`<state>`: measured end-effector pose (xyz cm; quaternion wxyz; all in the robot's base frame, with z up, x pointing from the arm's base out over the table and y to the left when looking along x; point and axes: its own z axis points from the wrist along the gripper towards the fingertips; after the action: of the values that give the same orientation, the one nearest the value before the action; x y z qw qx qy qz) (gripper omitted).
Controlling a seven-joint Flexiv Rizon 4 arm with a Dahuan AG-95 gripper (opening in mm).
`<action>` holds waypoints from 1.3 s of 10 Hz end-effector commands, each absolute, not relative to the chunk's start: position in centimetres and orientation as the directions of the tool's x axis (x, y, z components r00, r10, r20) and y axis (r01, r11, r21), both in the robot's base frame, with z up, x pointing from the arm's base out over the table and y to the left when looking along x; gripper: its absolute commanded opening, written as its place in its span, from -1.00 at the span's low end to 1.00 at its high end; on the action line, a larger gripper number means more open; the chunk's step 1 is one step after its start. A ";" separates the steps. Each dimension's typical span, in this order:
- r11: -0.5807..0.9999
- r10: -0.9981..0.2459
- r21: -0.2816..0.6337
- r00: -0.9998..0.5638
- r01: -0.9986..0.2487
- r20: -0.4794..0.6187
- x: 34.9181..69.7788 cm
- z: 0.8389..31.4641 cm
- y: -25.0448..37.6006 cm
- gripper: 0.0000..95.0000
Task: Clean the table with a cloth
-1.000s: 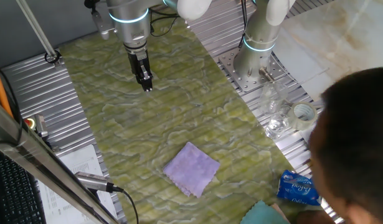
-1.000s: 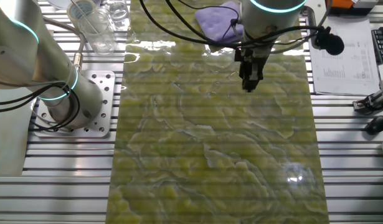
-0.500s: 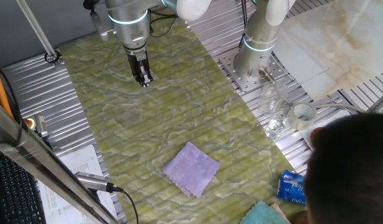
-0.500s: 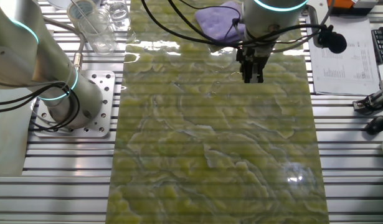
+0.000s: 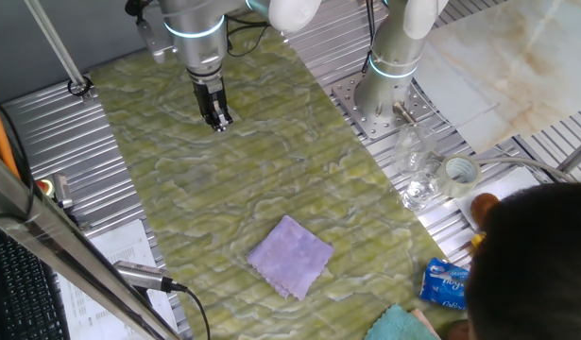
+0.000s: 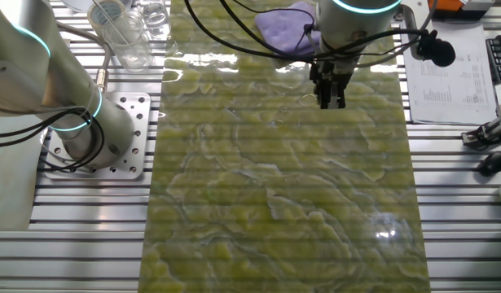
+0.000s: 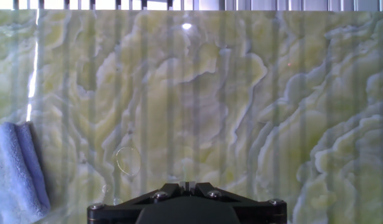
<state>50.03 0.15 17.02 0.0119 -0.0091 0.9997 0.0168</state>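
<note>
The table (image 5: 262,170) has a green-yellow marbled covering with ribbed grey metal on both sides. The lilac cloth (image 5: 290,255) lies flat on it near the front edge; it also shows in the other fixed view (image 6: 284,28) and at the left edge of the hand view (image 7: 14,171). My gripper (image 5: 218,119) hangs above the far part of the covering, well away from the cloth, pointing down. Its fingers are together and hold nothing. It also shows in the other fixed view (image 6: 329,99) and in the hand view (image 7: 185,185).
A second arm's base (image 5: 380,90) is bolted at the right. Clear glasses (image 5: 418,175) and a tape roll (image 5: 461,172) stand beside it. A blue tissue packet (image 5: 448,286), a teal cloth (image 5: 399,326) and a person's head (image 5: 540,274) are at the front right. Papers (image 5: 101,274) lie at the left.
My gripper has risen slightly and its wrist has turned a little over the far part of the table. The person's head at the right has shifted. The cloth has not moved.
</note>
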 end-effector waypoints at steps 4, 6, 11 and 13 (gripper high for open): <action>0.998 -0.051 0.030 -0.998 -0.051 -0.025 50.0 17.0 0.1 -1.00; 0.997 -0.066 0.032 -0.998 -0.066 -0.021 50.0 17.0 0.1 -1.00; 0.997 -0.073 0.031 -0.997 -0.074 -0.018 50.0 17.1 0.1 -1.00; 0.996 -0.080 0.032 -0.997 -0.080 -0.013 50.0 17.1 0.1 -1.00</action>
<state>49.87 0.07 17.06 0.0062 -0.0399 0.9991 0.0157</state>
